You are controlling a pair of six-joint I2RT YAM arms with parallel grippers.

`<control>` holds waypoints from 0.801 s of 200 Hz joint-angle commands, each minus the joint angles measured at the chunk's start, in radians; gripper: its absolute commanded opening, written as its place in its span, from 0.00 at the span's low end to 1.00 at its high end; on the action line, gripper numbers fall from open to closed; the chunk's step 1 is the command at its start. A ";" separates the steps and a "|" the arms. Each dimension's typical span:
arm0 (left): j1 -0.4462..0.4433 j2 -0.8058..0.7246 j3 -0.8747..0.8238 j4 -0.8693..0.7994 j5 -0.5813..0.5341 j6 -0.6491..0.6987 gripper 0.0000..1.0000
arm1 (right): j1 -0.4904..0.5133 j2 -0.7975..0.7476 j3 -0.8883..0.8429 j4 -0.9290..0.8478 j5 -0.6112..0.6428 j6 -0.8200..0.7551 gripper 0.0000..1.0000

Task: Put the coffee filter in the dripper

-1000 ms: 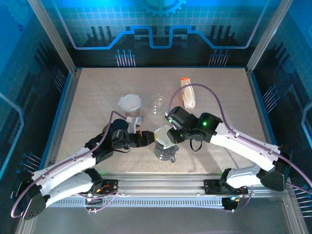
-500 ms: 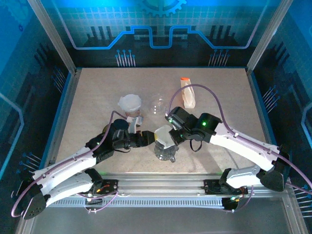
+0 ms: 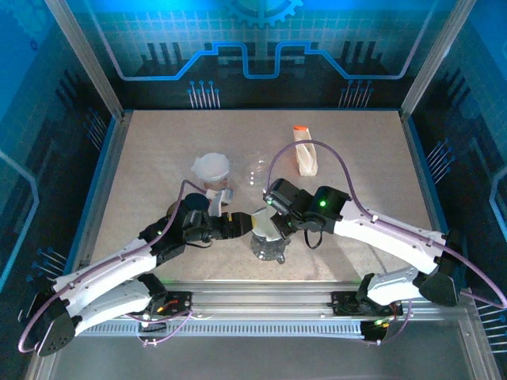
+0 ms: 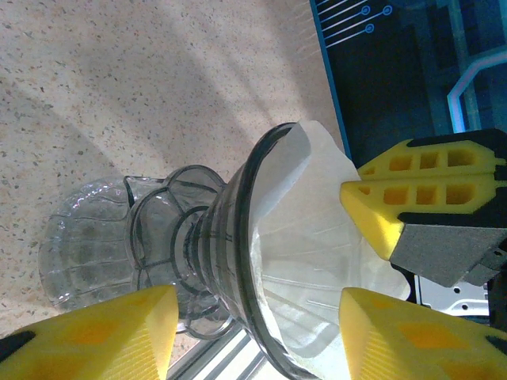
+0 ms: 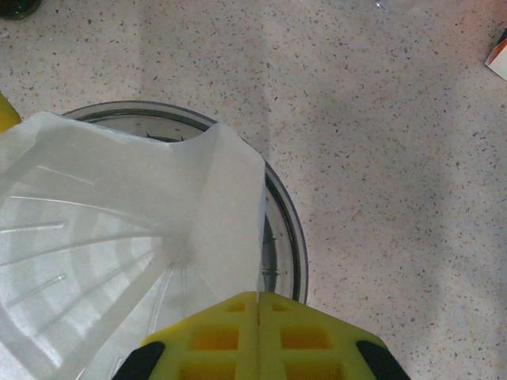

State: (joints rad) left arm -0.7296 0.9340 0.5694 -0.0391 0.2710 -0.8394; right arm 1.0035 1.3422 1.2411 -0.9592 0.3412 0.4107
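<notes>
Right gripper [image 5: 258,307]: fingers pressed together at the lower centre of the right wrist view, tips at the edge of the coffee filter [image 5: 119,229]. Whether paper is pinched cannot be told. The filter lies opened inside the clear dripper [image 5: 287,226], with one flap rising above the rim. Left gripper [image 4: 257,317]: fingers apart, either side of the dripper, low in its view. The dripper sits on a glass carafe, lower centre of the overhead view.

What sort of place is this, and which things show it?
Probably a robot demonstration cell: left arm and right arm bolted at a speckled table, circuit-print panels behind, metal frame posts.
</notes>
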 commanded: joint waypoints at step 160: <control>-0.001 0.006 -0.017 0.016 0.030 -0.005 0.45 | 0.045 -0.025 -0.042 0.005 0.058 0.027 0.59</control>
State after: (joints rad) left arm -0.7296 0.9371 0.5674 -0.0387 0.2794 -0.8398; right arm 1.0248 1.3159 1.2263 -0.9565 0.3893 0.4206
